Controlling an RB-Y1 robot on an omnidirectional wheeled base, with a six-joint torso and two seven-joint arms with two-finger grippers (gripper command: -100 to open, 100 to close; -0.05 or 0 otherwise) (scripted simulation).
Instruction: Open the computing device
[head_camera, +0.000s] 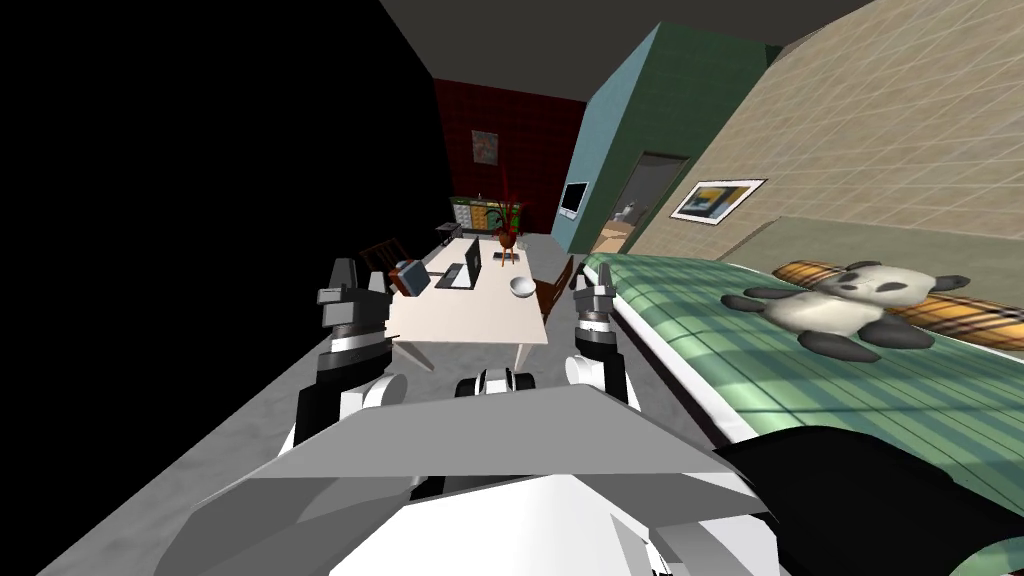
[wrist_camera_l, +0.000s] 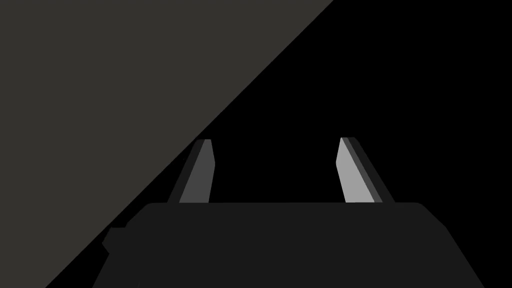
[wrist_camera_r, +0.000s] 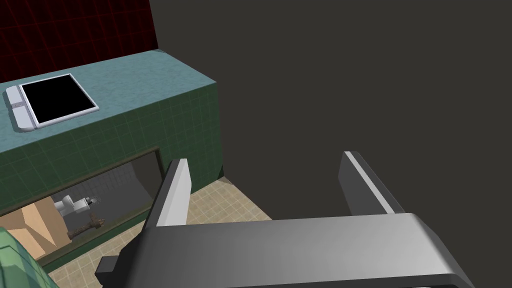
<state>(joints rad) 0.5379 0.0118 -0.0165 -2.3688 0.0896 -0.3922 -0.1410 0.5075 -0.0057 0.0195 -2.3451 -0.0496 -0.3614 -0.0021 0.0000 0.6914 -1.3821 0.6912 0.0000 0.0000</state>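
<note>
My left jaws stand open, their two fingers (wrist_camera_l: 202, 172) wide apart with nothing between them. My right jaws are open as well, fingers (wrist_camera_r: 175, 195) spread and holding nothing. From the head, both sets are raised just ahead of my chest, the left out to the left and the right out to the right, each pointing forward and touching nothing.

Ahead, between the two arms, is a pale surface (head_camera: 470, 320) standing lengthwise away from me on the grey floor (head_camera: 200, 440). The laptop (head_camera: 465, 268) sits on it past the middle, well apart from both jaws. It is small from here, but its dark lid seems to stand upright over the flat base. Just to its left lies a blue-grey boxy thing (head_camera: 410, 277), and to its right, nearer the surface's right edge, a white bowl (head_camera: 521, 287). At the far end stands a pot with red stems (head_camera: 508, 238). A brown chair (head_camera: 383, 255) is at the left side of the surface and another chair (head_camera: 555, 285) at the right side.

To my right runs a bed (head_camera: 800, 370) with a green checked cover. A panda toy (head_camera: 850, 305) lies on it, against an orange striped bolster (head_camera: 960, 310). Above the bed hangs a framed picture (head_camera: 717, 200). On the teal wall beyond is a white-framed screen (wrist_camera_r: 57, 100). To my left is a black area (head_camera: 180, 200).
</note>
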